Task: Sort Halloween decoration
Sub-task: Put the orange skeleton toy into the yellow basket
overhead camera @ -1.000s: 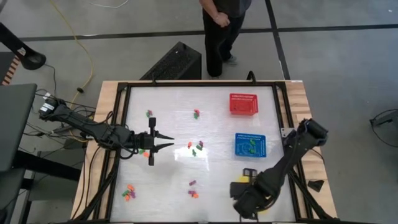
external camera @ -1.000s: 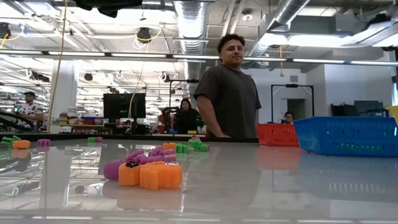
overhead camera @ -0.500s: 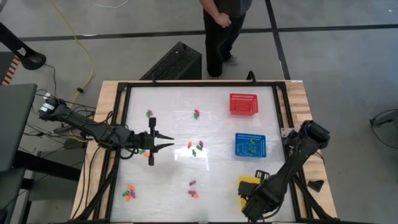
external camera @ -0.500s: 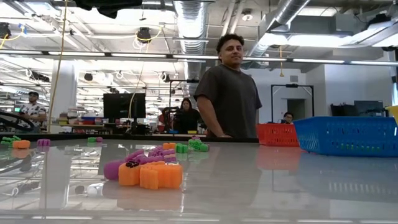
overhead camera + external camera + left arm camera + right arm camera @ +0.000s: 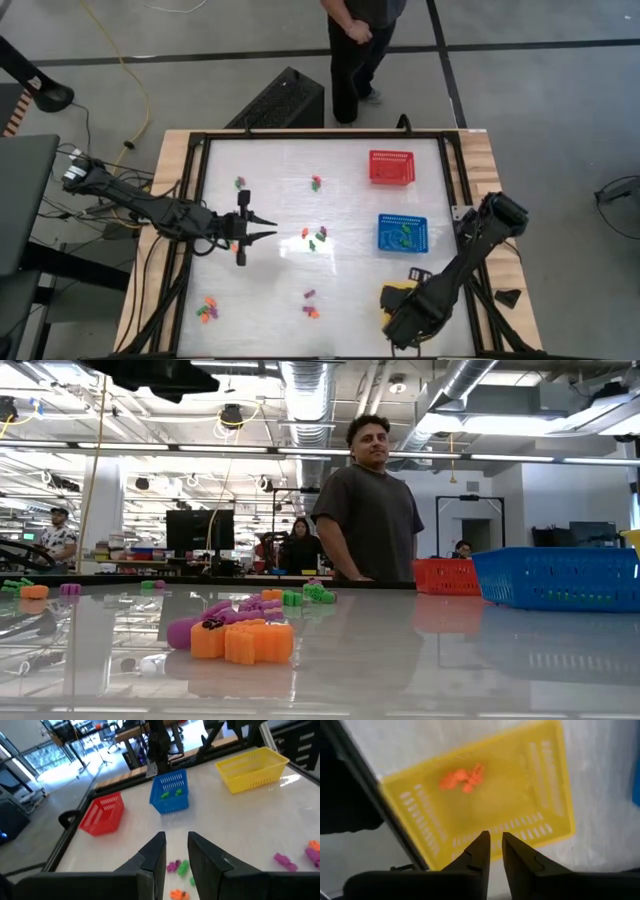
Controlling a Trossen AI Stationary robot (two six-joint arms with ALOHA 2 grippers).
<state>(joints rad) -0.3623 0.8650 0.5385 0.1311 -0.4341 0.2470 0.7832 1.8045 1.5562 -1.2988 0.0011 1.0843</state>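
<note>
1. Halloween decoration (image 5: 315,238) bits, orange, green and purple, lie in small bunches on your white counter (image 5: 280,160); some orange ones (image 5: 462,778) sit in the yellow basket (image 5: 520,795).
2. Your right gripper (image 5: 494,851) hangs right above that yellow basket, jaws a little apart, holding nothing.
3. Your left gripper (image 5: 175,855) hovers over the counter's left side, jaws a little apart and empty, with a bunch just ahead.
4. You can see green bits in the blue basket (image 5: 402,233); the red basket (image 5: 391,167) is beyond it.

Trinkets (image 5: 461,778) lie in basket (image 5: 540,795) below right end effector (image 5: 493,851).
</note>
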